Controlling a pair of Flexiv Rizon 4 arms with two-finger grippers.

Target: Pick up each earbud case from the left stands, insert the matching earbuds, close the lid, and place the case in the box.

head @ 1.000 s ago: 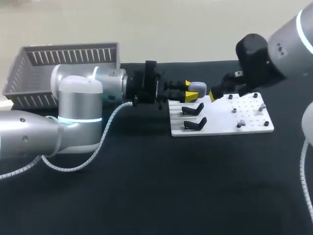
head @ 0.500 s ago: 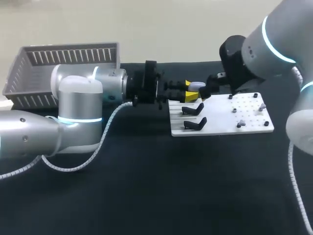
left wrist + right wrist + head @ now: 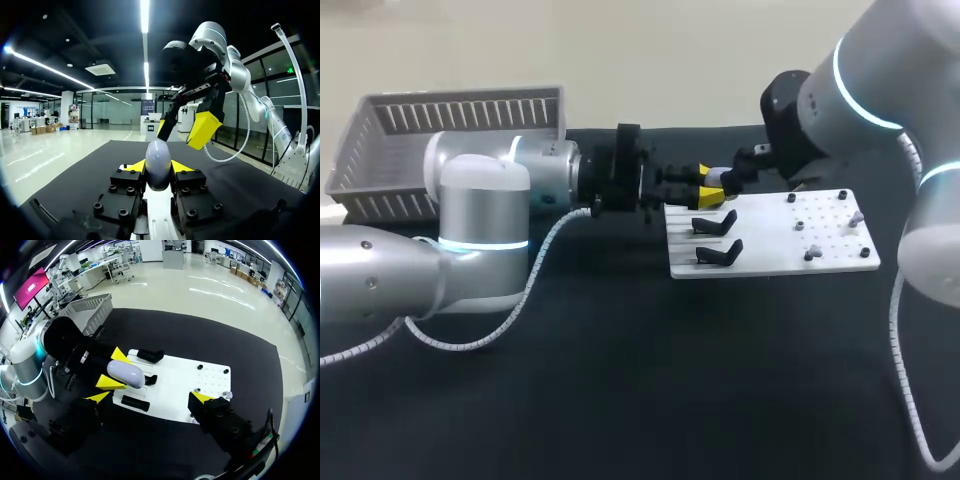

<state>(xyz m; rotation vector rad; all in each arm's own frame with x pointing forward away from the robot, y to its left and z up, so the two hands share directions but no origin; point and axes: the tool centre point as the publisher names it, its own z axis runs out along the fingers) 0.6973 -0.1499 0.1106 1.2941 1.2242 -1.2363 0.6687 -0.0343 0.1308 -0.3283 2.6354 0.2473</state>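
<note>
Clamping the earbud case point(image 3: 158, 156) from both flanks, the left gripper point(image 3: 158, 167) holds it over the white stand board point(image 3: 770, 240). The case's long axis runs straight out past the fingers, leaving its rounded end free. The right gripper point(image 3: 183, 130) hangs just beyond that free end, fingers spread wide and grasping nothing. From the right wrist, the case lies ahead of those fingers but off toward one of them, not centred. The right arm likely needs a sideways shift before it can work the lid.
</note>
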